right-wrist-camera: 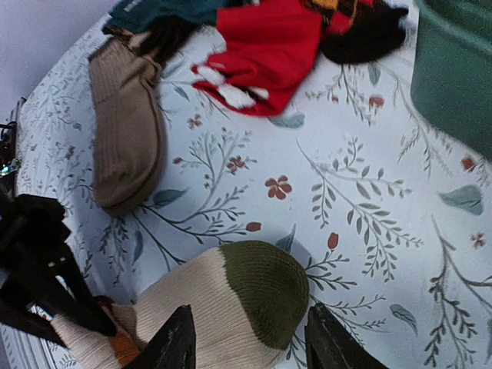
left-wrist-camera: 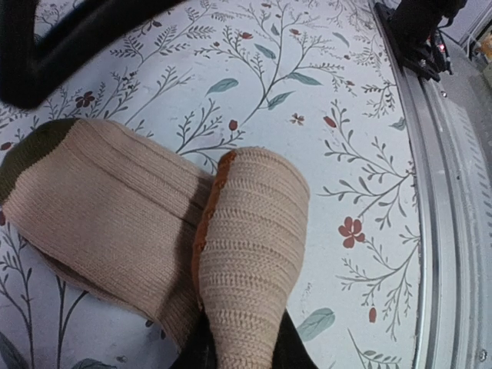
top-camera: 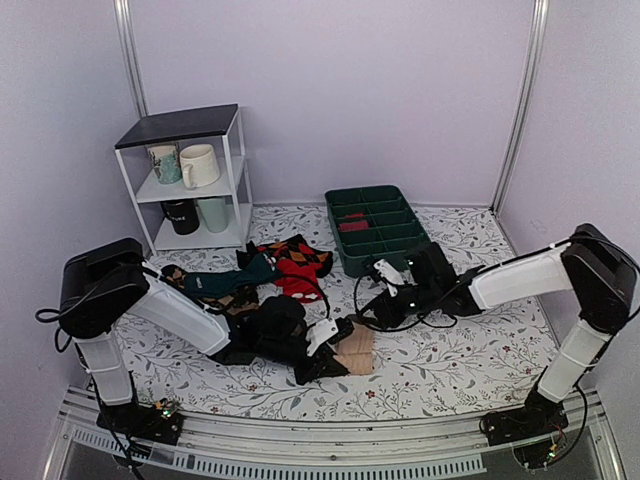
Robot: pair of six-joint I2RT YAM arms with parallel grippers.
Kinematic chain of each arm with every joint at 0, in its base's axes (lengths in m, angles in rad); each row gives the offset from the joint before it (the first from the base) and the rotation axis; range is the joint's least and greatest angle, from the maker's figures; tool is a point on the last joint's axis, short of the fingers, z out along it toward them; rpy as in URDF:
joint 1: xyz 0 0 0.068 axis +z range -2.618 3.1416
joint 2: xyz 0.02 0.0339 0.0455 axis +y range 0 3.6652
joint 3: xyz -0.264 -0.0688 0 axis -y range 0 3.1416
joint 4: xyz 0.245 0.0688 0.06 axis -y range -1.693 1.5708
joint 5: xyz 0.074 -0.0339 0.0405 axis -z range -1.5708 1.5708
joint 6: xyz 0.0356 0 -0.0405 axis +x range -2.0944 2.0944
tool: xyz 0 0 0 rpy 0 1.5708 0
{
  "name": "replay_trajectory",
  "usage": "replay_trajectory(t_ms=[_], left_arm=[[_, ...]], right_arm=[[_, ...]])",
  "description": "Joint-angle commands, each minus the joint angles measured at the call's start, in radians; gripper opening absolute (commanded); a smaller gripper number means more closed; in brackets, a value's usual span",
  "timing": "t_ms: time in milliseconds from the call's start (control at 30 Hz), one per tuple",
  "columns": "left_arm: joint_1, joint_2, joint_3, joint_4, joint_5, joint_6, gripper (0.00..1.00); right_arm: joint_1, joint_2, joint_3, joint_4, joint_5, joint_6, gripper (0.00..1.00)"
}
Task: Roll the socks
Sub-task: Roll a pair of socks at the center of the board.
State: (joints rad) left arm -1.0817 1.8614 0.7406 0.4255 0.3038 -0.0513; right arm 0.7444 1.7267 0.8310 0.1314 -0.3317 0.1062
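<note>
The socks (left-wrist-camera: 254, 261) are lying part-rolled on the floral table (left-wrist-camera: 323, 100), near its front edge. The left claw (left-wrist-camera: 242, 360) is pinching the rolled end, nearly closed on it. The right claw (right-wrist-camera: 250, 346) is standing open, its fingers straddling the olive toe (right-wrist-camera: 261, 292) without gripping. My call for a good roll: the left pinching firmly, the right feeding the flat length in evenly, edges aligned, no slack.

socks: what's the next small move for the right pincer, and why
Probably back the right pincer off the olive toe: its jaws stand open astride it, gripping nothing, while the left pincer pinches the rolled end of the socks, with flat length left to roll.
</note>
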Motion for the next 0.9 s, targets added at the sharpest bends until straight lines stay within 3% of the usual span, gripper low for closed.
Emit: replay_trajectory(t_ms=[0, 200, 367, 633, 867], left_arm=[[0.013, 0.077, -0.072, -0.261, 0.028, -0.040, 0.00], [0.017, 0.084, -0.061, -0.278, 0.046, -0.039, 0.00], [0.019, 0.094, -0.043, -0.292, 0.053, -0.031, 0.00], [0.019, 0.131, -0.024, -0.311, 0.059, -0.021, 0.00], [0.022, 0.130, -0.023, -0.309, 0.058, -0.019, 0.00]], right_arm=[[-0.006, -0.209, -0.131, 0.161, -0.036, -0.121, 0.51], [-0.003, -0.347, -0.364, 0.309, -0.268, -0.172, 0.56], [0.023, -0.322, -0.496, 0.524, -0.279, -0.056, 0.57], [0.077, -0.199, -0.468, 0.624, -0.274, -0.043, 0.61], [0.103, -0.085, -0.411, 0.602, -0.278, -0.063, 0.62]])
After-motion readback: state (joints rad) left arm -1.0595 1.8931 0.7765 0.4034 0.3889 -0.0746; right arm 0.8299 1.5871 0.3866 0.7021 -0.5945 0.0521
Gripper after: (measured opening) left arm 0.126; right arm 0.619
